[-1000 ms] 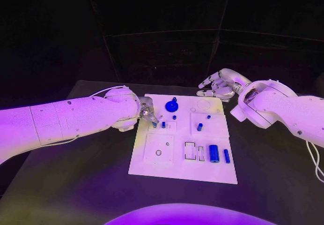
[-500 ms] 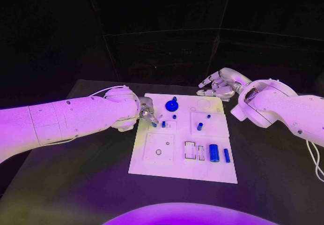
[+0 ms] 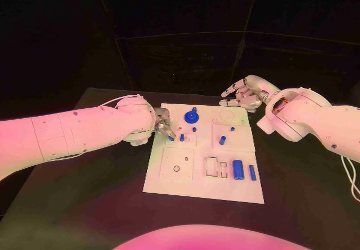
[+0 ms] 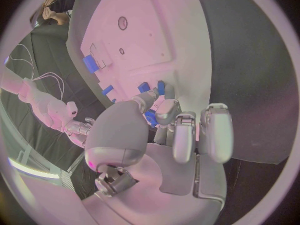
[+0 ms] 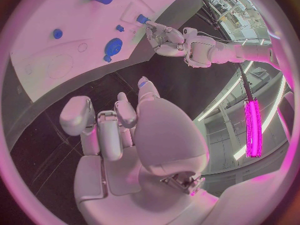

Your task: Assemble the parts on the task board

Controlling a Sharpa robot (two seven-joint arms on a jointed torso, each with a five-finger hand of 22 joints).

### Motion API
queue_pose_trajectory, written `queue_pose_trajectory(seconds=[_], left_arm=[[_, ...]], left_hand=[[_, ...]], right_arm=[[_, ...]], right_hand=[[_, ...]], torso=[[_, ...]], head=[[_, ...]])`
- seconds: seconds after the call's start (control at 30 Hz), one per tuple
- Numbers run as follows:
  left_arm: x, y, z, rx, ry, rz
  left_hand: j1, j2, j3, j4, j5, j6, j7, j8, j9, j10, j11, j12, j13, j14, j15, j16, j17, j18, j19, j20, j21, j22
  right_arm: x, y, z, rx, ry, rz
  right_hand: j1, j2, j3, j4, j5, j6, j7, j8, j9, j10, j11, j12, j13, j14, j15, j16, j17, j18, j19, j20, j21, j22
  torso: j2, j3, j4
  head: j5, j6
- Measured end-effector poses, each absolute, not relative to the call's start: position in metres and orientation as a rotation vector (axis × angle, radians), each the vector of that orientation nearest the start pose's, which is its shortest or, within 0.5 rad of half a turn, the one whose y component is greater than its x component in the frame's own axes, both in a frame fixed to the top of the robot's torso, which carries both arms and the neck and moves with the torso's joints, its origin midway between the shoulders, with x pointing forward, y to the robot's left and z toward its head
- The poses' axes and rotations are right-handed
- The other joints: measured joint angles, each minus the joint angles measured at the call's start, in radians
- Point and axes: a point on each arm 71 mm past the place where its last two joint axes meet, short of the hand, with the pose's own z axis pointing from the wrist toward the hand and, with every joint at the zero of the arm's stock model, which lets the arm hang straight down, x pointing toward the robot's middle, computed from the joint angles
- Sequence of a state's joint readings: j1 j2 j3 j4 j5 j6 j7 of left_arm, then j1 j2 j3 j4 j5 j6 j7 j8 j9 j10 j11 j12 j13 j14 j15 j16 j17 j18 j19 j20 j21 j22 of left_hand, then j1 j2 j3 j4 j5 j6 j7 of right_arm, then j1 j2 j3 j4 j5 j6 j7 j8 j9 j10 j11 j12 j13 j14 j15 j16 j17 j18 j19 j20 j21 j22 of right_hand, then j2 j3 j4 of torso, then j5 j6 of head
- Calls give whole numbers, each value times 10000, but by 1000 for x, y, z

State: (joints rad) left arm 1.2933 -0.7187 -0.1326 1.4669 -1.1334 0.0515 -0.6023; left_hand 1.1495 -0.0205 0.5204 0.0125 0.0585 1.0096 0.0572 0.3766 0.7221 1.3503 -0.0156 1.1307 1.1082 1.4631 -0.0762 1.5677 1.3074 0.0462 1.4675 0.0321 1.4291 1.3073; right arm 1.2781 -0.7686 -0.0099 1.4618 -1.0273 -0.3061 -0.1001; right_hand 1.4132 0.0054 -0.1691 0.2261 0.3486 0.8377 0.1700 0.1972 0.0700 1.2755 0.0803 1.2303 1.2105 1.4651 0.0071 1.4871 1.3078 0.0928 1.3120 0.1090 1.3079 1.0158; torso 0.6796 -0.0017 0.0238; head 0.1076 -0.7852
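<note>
L robot hand (image 4: pixel 164 135), maybe pinching blue part (image 4: pixel 150 118), task board (image 4: pixel 147 40)

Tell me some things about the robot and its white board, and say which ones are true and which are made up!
1. The left hand is at the left edge of the white board. True.
2. The right hand is holding the blue disc. False: it holds nothing and is past the board's far right corner.
3. A blue cylinder lies near the board's right side. True.
4. The left hand is pinching a small blue piece. True.
5. The board is black. False: the board is white, the table is black.
</note>
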Motion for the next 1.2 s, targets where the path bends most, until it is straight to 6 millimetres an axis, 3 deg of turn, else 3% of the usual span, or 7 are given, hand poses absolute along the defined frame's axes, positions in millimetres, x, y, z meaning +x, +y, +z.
queue_pose_trajectory(seconds=[0.23, 0.3, 0.73, 1.2], left_arm=[[494, 180, -214, -1188, 22429, -2834], [495, 180, -214, -1183, 22433, -2821], [498, 177, -215, -1128, 22481, -2716], [501, 177, -217, -1122, 22543, -2584]], left_hand=[[-2, -2, 52, 51, 40, -1, 1, 41, 31, -12, 16, 0, -3, -1, 1, 0, 0, -1, 0, 0, 0, 0], [-120, -95, 128, 63, 41, 0, 0, 113, 77, 9, -4, 0, -3, -1, 1, 0, 0, 0, 0, 0, 0, 0], [-827, -279, 762, -511, 40, 149, -141, 351, 216, 113, -82, 39, 69, 7, -7, 0, 0, -1, 0, 0, 0, 0], [-1305, -273, 151, -131, 74, 237, -237, 530, 271, 112, -189, 155, 161, 43, -43, 0, 0, -1, 0, 0, 0, 0]], right_arm=[[515, -184, -144, 2290, 16976, 8660], [515, -185, -144, 2290, 16977, 8659], [515, -184, -144, 2284, 16986, 8664], [515, -184, -144, 2275, 16995, 8673]], right_hand=[[0, 0, 0, 0, 0, 0, 0, 0, 0, 0, 0, 0, 0, 0, 0, 0, -1, 0, 0, 0, 0, 0], [0, 0, 0, 0, 0, 0, 0, 0, 0, 0, 0, 0, 0, 0, 0, 0, 0, 0, 0, 0, 0, 0], [0, 0, 0, 0, 0, 0, 0, 0, 0, 0, 0, 0, 0, 0, 0, 0, -2, 0, 0, 0, 0, 0], [0, 0, -30, -30, 44, 0, 0, 45, 0, -37, 37, 0, -9, 0, 0, 0, -3, 0, 0, 0, 0, -15]], torso=[[4, 0, -2], [4, 2, -5], [5, 8, -14], [4, 7, -11]], head=[[1, -30], [1, -31], [-25, -54], [-63, -78]])
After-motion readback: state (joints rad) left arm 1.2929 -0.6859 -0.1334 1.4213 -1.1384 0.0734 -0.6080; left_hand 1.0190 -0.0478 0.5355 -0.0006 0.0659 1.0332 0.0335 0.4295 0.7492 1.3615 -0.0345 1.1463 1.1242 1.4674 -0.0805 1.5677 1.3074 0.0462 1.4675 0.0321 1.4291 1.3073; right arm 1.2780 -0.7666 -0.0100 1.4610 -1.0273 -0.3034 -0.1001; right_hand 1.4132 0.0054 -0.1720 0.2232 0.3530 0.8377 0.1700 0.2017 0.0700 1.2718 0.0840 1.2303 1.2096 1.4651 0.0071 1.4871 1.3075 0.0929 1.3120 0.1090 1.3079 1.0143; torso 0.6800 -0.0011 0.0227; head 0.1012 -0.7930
